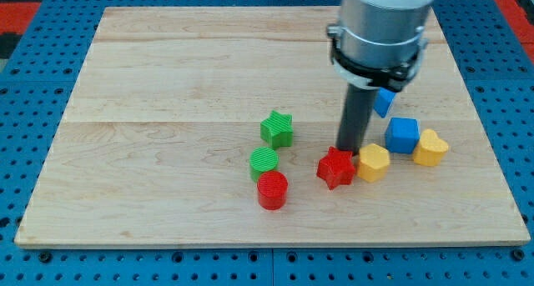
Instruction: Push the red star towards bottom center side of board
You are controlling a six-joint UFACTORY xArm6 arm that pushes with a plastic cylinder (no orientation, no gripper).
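The red star [335,168] lies on the wooden board [167,111], right of centre in the lower half. My tip [350,150] stands at the star's upper right edge, touching or nearly touching it. A yellow hexagon block [374,162] sits just right of the star, close to the rod. The arm's grey body [380,27] comes down from the view's top.
A red cylinder [272,190] and a green cylinder [264,162] lie left of the star, with a green star [277,128] above them. A blue cube [401,135], a yellow heart [430,148] and a partly hidden blue block [384,102] lie to the right.
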